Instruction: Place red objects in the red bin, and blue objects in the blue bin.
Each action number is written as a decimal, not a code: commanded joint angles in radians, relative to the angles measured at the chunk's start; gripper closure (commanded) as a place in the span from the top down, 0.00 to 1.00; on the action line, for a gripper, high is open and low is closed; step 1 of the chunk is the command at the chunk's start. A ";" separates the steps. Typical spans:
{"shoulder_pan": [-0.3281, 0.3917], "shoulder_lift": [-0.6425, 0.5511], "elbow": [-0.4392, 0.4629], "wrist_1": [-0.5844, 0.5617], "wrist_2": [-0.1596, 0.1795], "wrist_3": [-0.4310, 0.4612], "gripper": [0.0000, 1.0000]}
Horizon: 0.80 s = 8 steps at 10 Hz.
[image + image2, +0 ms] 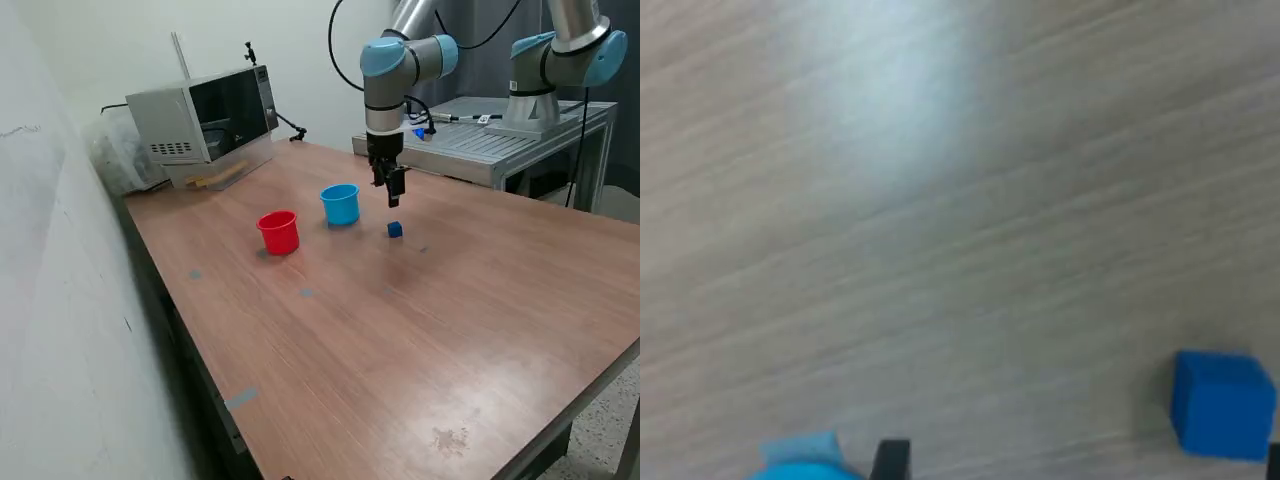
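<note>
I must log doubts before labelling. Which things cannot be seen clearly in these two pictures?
- Pincer: open or shut unclear; too small in the exterior view, only finger tips at the wrist view's edge.
- Inside of red cup and blue cup: hidden by their walls in the exterior view.
- Blue cup in the wrist view: cut off by the edge, blurred.
- Blue cube: only one visible; no red cubes show.

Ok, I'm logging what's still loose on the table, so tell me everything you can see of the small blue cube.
The blue cube is a small, plain, dark blue block with flat faces and sharp edges, likely plastic or painted wood. It sits flat on the wooden table, alone, touching nothing else. In the exterior view it lies to the right of the blue cup, just below the gripper, which hangs above it without contact. The wrist view shows it blurred.
</note>
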 commanded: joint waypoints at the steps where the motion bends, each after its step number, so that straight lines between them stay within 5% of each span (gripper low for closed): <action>1: 0.046 -0.004 0.011 -0.010 0.033 0.031 1.00; 8: 0.078 0.042 -0.047 -0.007 0.062 0.042 1.00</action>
